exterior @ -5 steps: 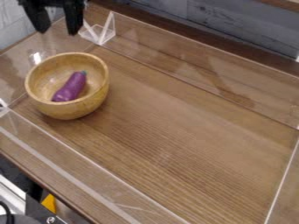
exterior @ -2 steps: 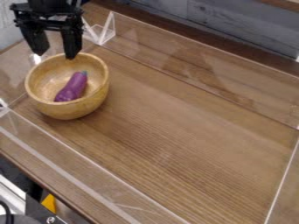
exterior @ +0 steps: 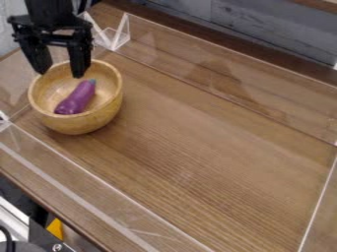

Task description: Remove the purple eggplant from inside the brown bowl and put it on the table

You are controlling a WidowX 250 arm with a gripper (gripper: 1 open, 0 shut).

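I find the eggplant [exterior: 78,97] inside the bowl [exterior: 105,110], near the table's [exterior: 198,148] left edge. My gripper [exterior: 62,61] is wide open above, holding nothing. Grasp, lift-out and placement remain.

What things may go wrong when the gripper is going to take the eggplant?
The open gripper is over the bowl's far side, so a finger might hit the rim of the brown bowl. The purple eggplant looks glossy and may slip out.
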